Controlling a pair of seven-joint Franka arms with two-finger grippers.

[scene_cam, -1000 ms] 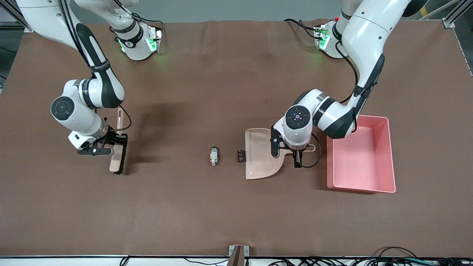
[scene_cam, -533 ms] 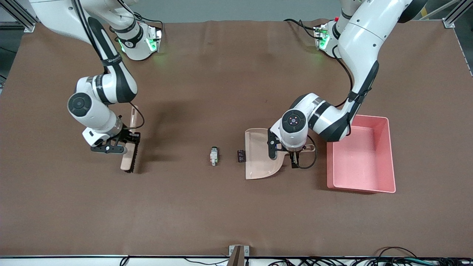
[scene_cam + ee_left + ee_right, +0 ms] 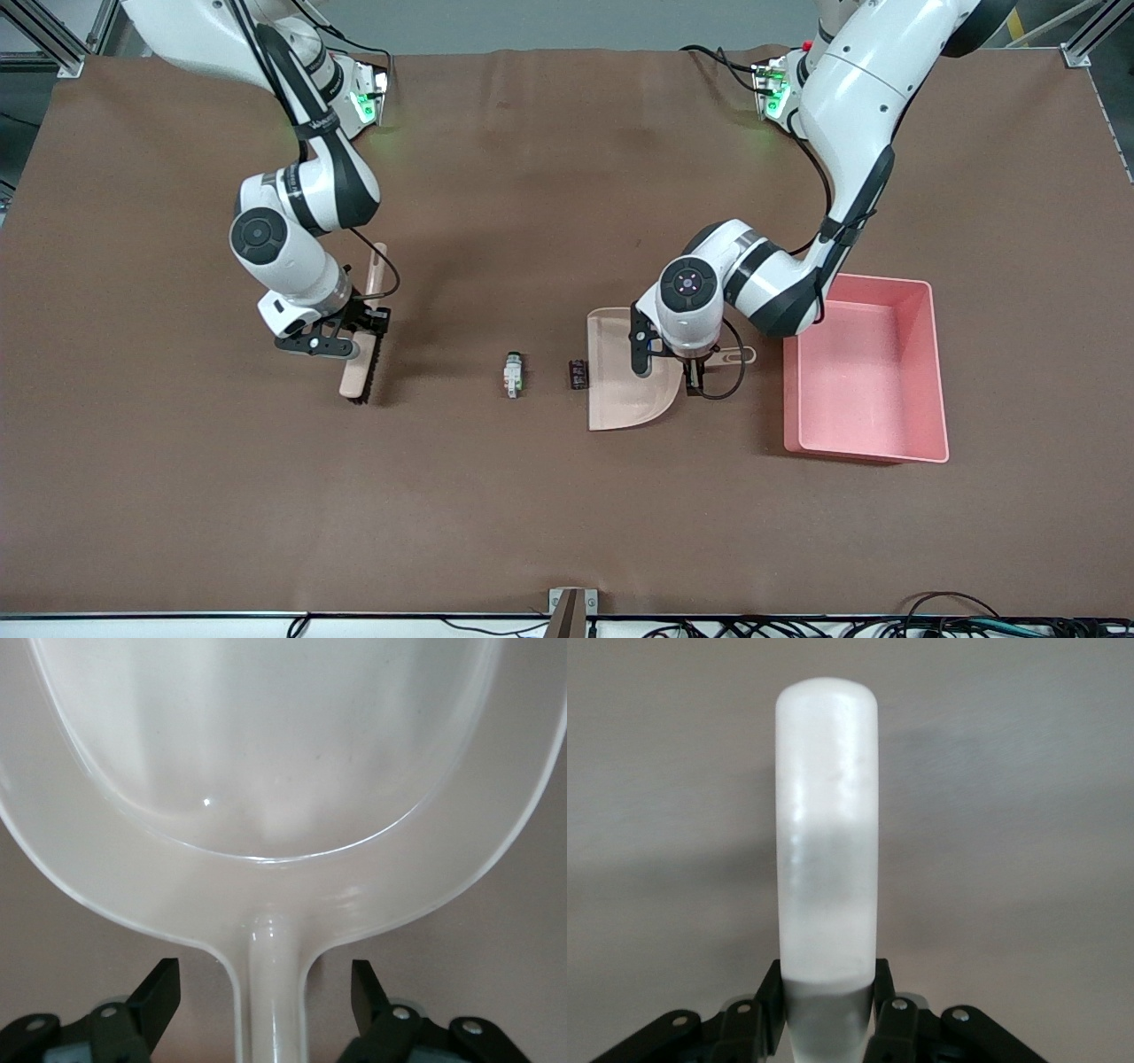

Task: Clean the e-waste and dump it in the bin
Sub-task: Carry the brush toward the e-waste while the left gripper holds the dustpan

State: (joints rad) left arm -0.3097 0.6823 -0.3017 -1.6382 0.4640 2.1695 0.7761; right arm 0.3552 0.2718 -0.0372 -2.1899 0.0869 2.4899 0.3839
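Note:
The white-grey part and the dark block lie on the brown mat, the block just at the open edge of the beige dustpan. My left gripper is open and straddles the dustpan's handle without touching it; its fingers stand apart on either side. My right gripper is shut on the handle of a brush, held above the mat toward the right arm's end of the table. The pink bin stands beside the dustpan, toward the left arm's end.
The brown mat covers the table. The arms' bases with green lights stand at the table's edge farthest from the front camera. A small bracket sits at the nearest table edge.
My right arm has carried the brush toward the e-waste. My left gripper has shifted a little along the dustpan's handle toward the pan. The parts, dustpan and bin have not moved.

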